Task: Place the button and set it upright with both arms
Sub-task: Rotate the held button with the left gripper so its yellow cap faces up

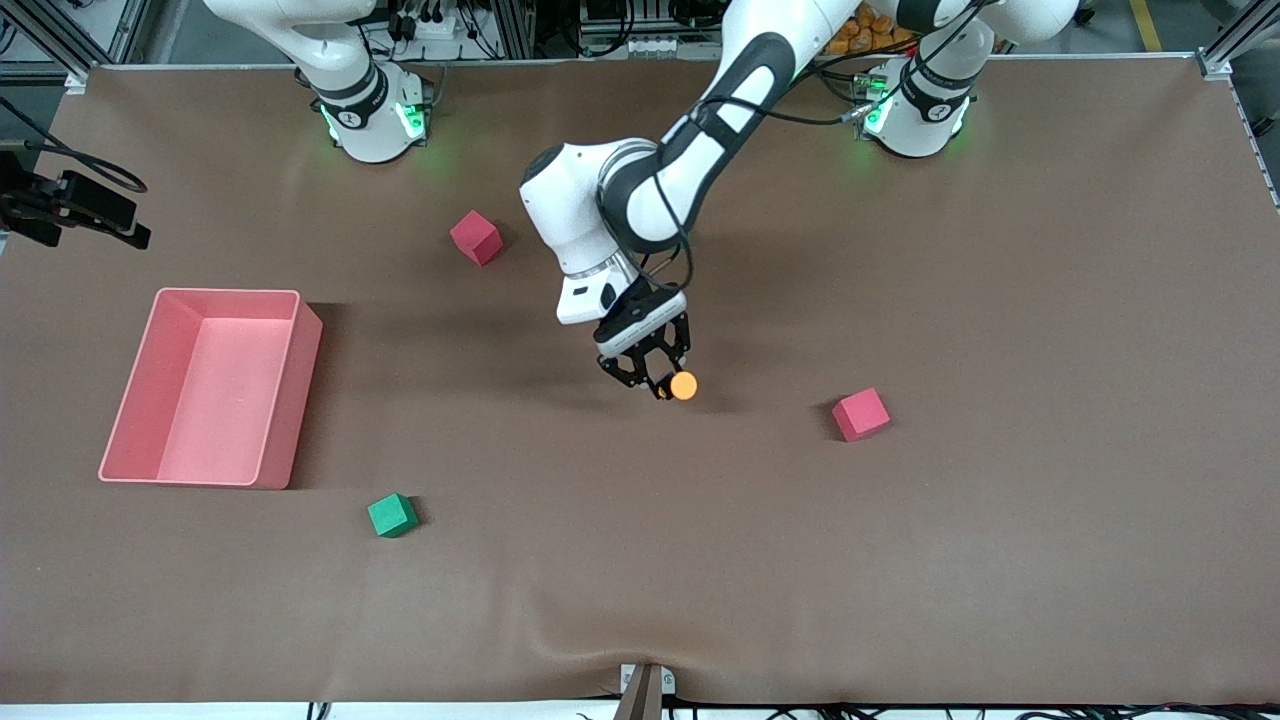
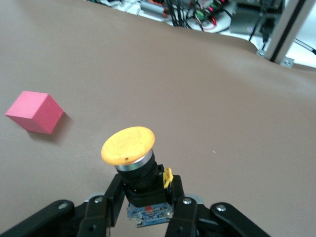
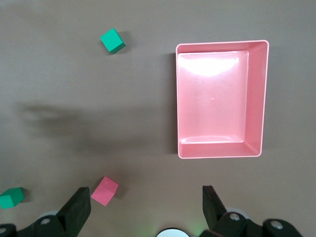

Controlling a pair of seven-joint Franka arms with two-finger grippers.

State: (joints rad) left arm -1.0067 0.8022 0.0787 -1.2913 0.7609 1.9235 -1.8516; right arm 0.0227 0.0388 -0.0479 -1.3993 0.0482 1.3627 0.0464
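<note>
The button [image 1: 683, 385] is held in the left end effector [image 1: 655, 380], whose fingers [image 2: 111, 200] are closed on its black body, the orange cap projecting past the fingertips. It is carried above the middle of the table [image 1: 1000, 300], between a red cube [image 1: 860, 414] toward the left arm's end and a pink tray [image 1: 290, 400] toward the right arm's end. The right end effector [image 3: 145, 210] is held wide open and empty, high over the tray end, where the right arm waits. A green cube [image 1: 391, 515] lies near the tray.
</note>
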